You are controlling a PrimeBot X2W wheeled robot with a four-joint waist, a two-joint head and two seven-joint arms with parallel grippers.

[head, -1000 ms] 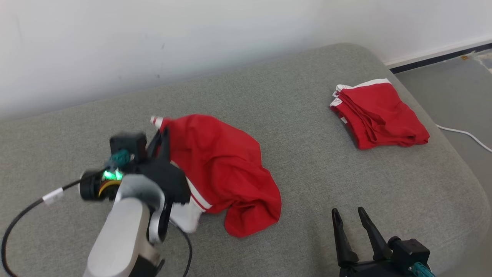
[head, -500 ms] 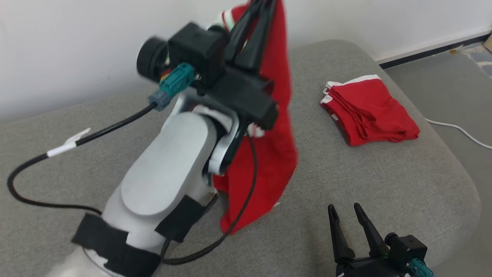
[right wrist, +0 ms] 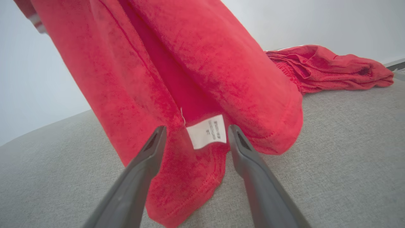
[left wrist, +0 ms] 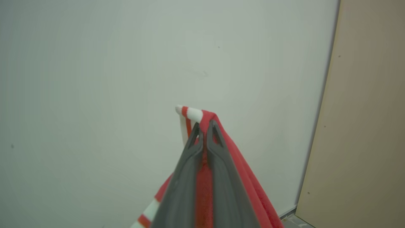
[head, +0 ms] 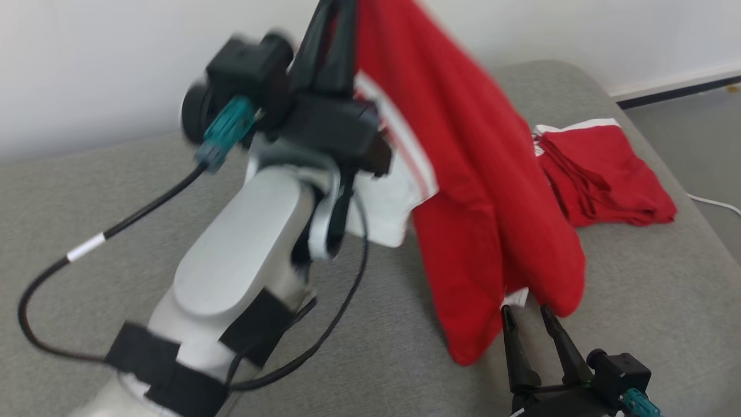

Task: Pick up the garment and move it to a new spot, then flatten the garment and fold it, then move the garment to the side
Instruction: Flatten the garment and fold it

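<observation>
1. Head view: left gripper (head: 334, 35) up high, clamped tight on the striped top edge of the garment (head: 492, 220). Red cloth hanging long-axis down from that grip and slanting toward the robot's right. Lowest fold close over the grey cushion (head: 116, 191); touching or not, cannot tell. Right gripper (head: 524, 314) low, fingers spread and empty, tips right at the hanging hem. Folded red garment (head: 608, 174) farther back on the right, lying on the cushion, partly hidden behind the hanging piece.
2. Left wrist view: fingers pressed together on the cloth just below the red-and-white band (left wrist: 193, 114), with a strip of red caught between them. Rest of the cloth draping down and away, with the pale wall (left wrist: 95, 79) behind.
3. Right wrist view: wide open, holding nothing. White label (right wrist: 206, 131) and the lower hem straight ahead, between the two fingertips and not pinched. Judged next: the left arm alone to lower the piece and lay it out on the cushion, with the right gripper staying open and empty.
</observation>
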